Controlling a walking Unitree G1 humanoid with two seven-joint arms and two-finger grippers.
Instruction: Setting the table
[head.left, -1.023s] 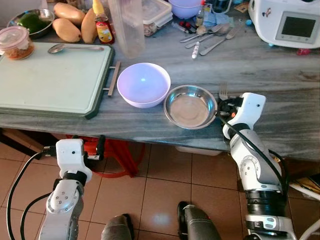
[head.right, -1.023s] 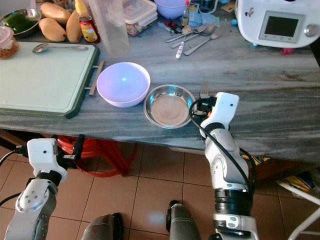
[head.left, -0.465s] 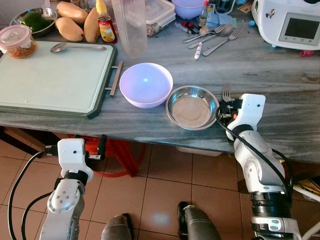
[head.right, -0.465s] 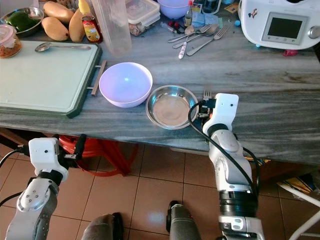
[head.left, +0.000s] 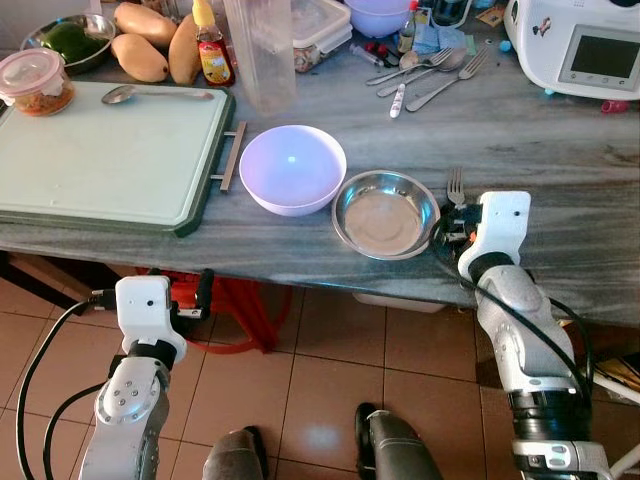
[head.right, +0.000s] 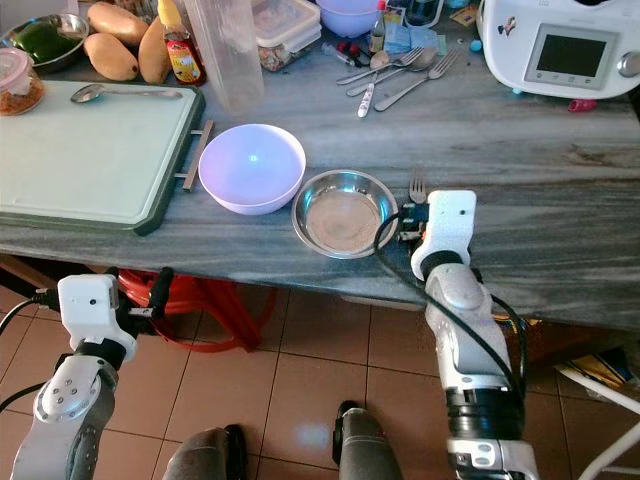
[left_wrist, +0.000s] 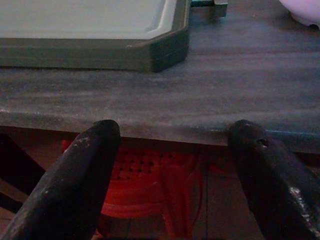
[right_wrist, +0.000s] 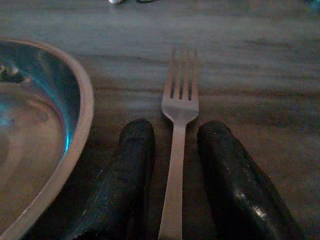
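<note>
Lying on the tabletop (head.left: 560, 150) beside the steel bowl (head.left: 385, 213), a fork (right_wrist: 176, 150) sits between the right pincer's (right_wrist: 172, 175) slightly parted fingers; the left pincer (left_wrist: 175, 170) hangs open.

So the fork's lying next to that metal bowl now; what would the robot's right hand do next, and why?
Probably open its fingers a little and draw back toward the table edge. In the right wrist view the fork lies flat on the table beside the metal bowl, its handle between the right gripper fingers with a slim gap each side, so it looks already placed.
</note>
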